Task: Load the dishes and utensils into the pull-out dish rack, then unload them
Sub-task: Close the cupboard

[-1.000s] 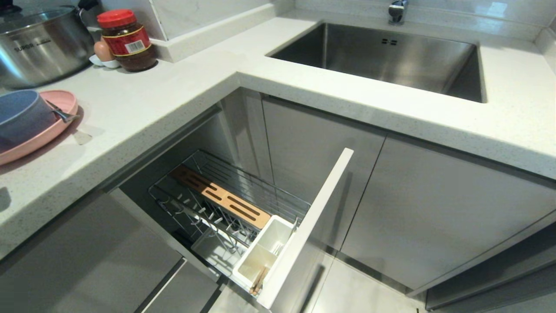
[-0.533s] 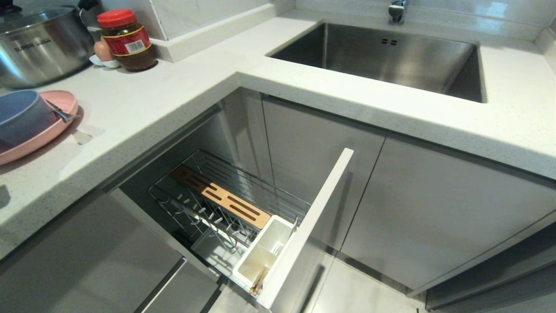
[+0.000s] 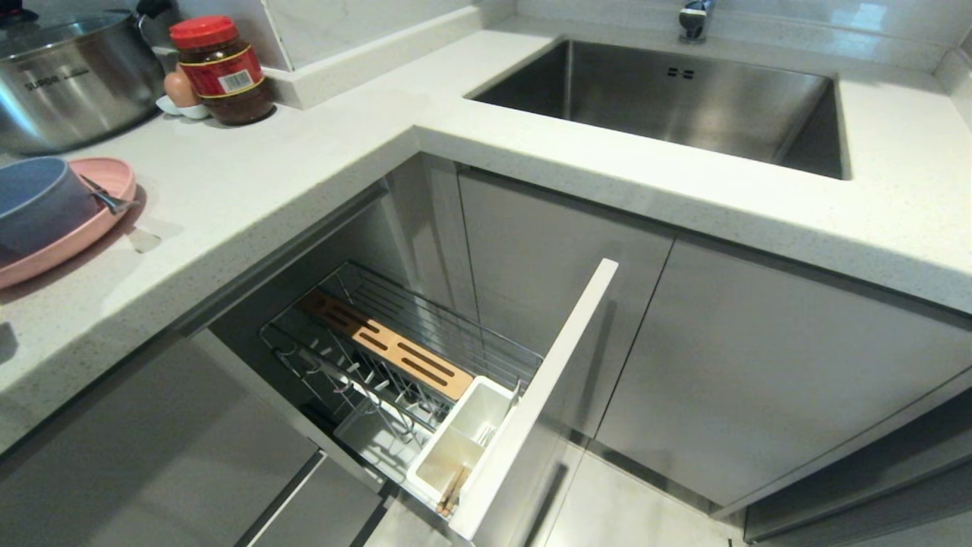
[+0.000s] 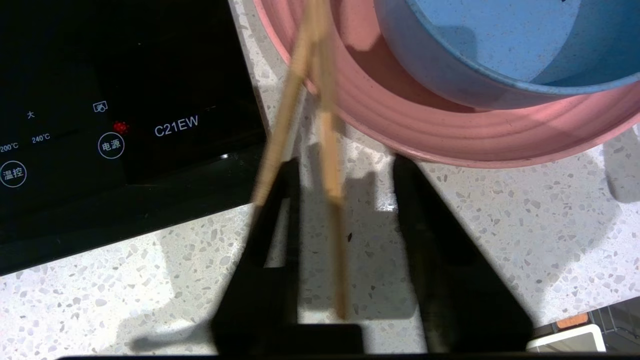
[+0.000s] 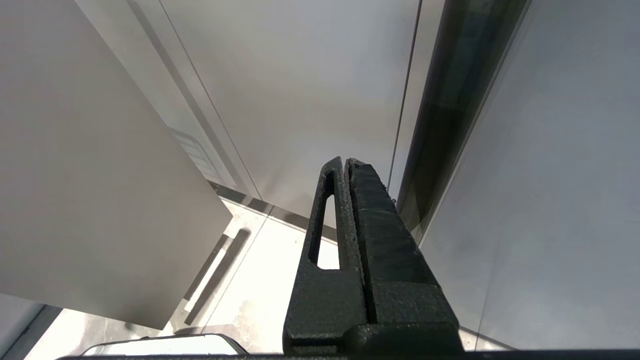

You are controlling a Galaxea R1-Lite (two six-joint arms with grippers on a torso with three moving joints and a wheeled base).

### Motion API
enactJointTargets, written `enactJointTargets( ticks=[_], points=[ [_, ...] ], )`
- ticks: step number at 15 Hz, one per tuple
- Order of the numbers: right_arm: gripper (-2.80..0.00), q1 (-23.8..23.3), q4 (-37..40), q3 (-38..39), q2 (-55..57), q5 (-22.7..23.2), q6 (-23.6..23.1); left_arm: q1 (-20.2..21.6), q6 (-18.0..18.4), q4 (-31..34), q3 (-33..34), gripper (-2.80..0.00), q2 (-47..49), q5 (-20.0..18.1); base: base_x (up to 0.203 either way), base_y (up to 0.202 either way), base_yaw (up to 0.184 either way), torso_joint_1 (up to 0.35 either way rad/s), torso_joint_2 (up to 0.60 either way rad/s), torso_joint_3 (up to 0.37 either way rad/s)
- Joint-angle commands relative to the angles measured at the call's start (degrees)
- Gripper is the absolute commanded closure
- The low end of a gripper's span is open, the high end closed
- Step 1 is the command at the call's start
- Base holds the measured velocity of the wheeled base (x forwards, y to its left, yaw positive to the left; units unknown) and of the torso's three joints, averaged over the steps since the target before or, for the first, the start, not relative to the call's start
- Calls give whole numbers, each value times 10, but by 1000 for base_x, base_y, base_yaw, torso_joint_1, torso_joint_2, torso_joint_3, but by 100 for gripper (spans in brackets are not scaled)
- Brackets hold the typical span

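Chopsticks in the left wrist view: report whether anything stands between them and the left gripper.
Nothing visible does. The chopsticks already stand in the gap between the open left gripper's fingers. Their far ends lean on the pink plate's rim, and the blue bowl sits on the plate, beyond them.

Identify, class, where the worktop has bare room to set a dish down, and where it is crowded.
Bare worktop lies between the pink plate and the sink, and along the sink's near edge. Crowded: the far left corner, with pot, jar, blue bowl on the plate.
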Motion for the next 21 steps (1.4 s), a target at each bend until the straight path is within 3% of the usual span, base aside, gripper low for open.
enactJointTargets(
  ticks=[1,15,16,21],
  points=[
    [0,0,0,0,-1,0,0,0,-2,3,0,-280,-1,1,0,0,0,0,0,0],
    [0,0,0,0,-1,0,0,0,-1,-8,-8,-280,-14,1,0,0,0,0,0,0],
    [0,0,0,0,-1,0,0,0,-1,-11,-8,0,-15,1,0,0,0,0,0,0],
    [0,0,0,0,-1,0,0,0,-2,-74,-36,0,-28,7,0,0,0,0,0,0]
  ],
)
